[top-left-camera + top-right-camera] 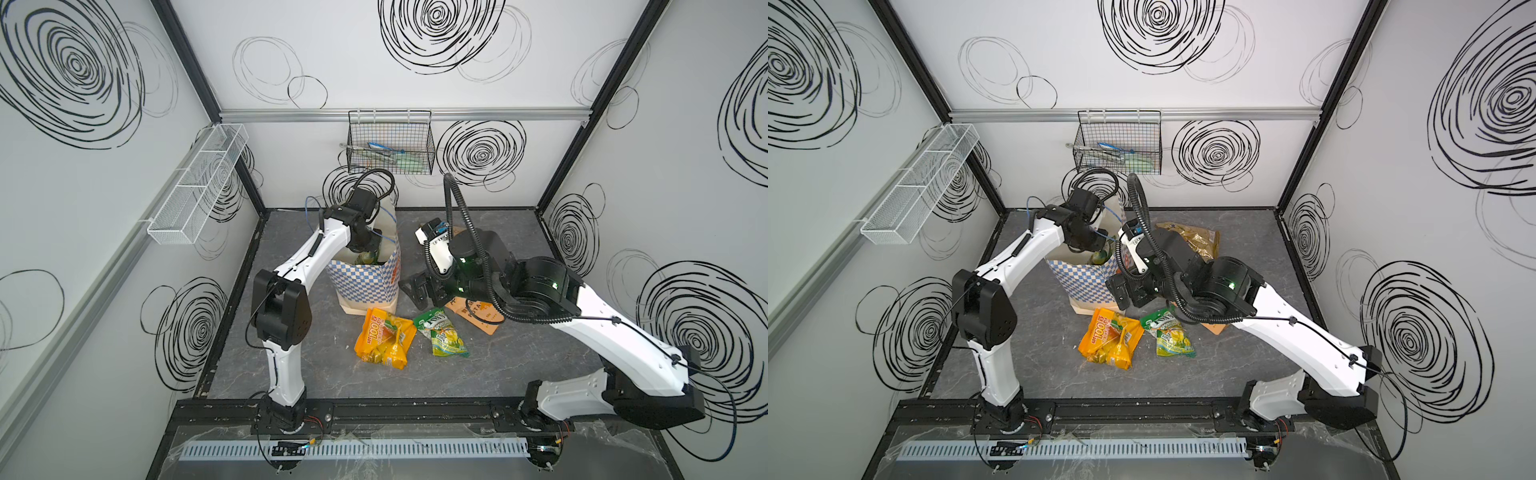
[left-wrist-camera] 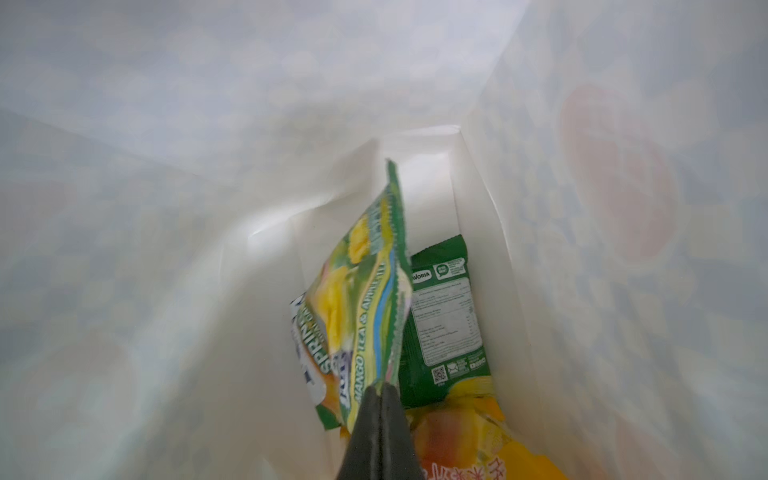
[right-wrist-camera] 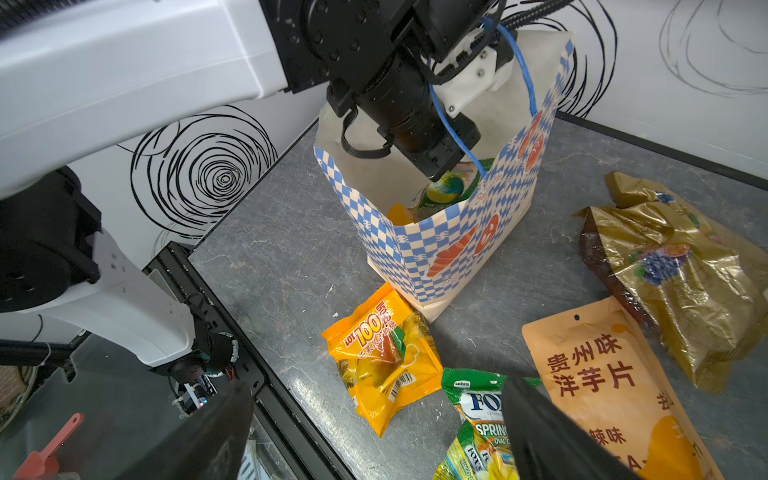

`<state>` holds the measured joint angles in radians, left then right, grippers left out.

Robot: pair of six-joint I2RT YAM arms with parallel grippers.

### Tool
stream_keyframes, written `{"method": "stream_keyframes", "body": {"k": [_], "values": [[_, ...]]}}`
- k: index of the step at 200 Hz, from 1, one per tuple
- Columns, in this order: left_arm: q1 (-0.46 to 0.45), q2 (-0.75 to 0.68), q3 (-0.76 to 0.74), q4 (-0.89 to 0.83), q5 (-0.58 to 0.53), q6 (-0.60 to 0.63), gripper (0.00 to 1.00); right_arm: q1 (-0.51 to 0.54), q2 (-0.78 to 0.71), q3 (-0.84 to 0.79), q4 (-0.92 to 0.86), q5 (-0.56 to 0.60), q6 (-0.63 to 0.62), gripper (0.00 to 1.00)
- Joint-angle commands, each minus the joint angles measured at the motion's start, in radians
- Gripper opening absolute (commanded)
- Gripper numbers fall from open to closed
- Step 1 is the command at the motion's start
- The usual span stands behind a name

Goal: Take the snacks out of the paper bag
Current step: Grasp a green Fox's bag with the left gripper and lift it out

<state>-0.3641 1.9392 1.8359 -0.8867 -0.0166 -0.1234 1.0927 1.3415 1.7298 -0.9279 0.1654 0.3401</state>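
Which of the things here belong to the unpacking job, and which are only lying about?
Job: paper bag; "100" pack; green-yellow table pack; orange-tan pouch; gold foil pack; held green-yellow pack, pinched by the left end effector; green pack in the bag.
Not part: black wire basket; white mesh tray.

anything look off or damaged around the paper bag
Nothing spilled or torn. The paper bag stands upright, but its mouth looks splayed and uneven around the left arm; the left tool pinches a green-yellow pack inside. The gold-brown foil pack lies crumpled nearby.
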Motion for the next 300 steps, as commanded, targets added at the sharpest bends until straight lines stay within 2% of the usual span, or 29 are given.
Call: {"method": "stream_keyframes", "body": {"k": [1, 73, 122, 172, 223, 300], "values": [[0.009, -0.051, 0.070, -0.038, -0.023, 0.017, 0.00, -0.004, -0.026, -0.006, 0.014, 0.000, 0.005, 0.97], [0.011, -0.057, 0.193, -0.099, -0.076, 0.032, 0.00, -0.005, -0.022, -0.003, 0.017, -0.004, 0.004, 0.97], [0.010, -0.028, 0.331, -0.158, -0.108, 0.047, 0.00, -0.005, -0.023, -0.008, 0.021, -0.006, 0.004, 0.97], [0.005, -0.048, 0.349, -0.152, -0.115, 0.042, 0.00, -0.005, -0.025, -0.011, 0.024, -0.006, 0.004, 0.97], [0.026, -0.070, 0.410, -0.154, -0.210, 0.039, 0.00, -0.005, -0.026, -0.013, 0.031, -0.013, 0.002, 0.97], [0.058, -0.129, 0.500, -0.114, -0.116, 0.004, 0.00, -0.007, -0.032, -0.012, 0.040, -0.003, -0.001, 0.97]]}}
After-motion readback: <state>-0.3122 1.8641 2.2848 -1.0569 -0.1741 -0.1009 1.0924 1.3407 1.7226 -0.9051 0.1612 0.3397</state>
